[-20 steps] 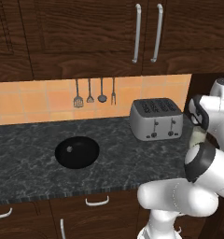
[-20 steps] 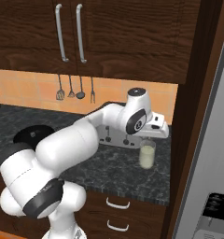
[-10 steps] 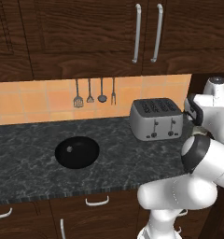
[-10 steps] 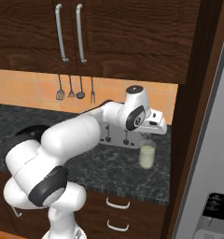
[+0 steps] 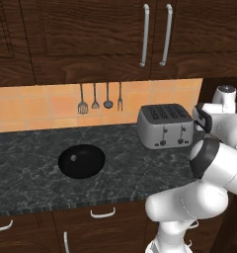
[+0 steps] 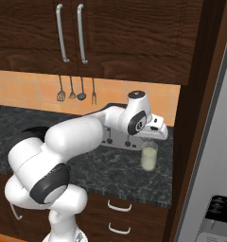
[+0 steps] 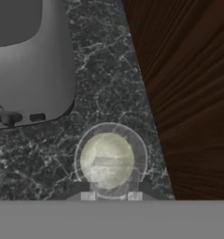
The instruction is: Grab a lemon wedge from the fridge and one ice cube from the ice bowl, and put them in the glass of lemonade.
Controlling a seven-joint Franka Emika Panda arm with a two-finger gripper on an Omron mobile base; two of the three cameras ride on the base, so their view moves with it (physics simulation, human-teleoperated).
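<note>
One pincer [image 7: 111, 196], tips apart, hangs directly above small clear glass of pale lemonade [image 7: 109, 159]; drop step likely; next: release inside rim.

We see a dark marbled counter [image 5: 36, 163] running across the middle of the left base view. On it the ice bowl [image 5: 81, 160] sits left of centre, and a silver toaster [image 5: 165, 126] stands to the right. In the right base view, the glass of lemonade [image 6: 149, 156] stands in front of the toaster's right end.
</note>
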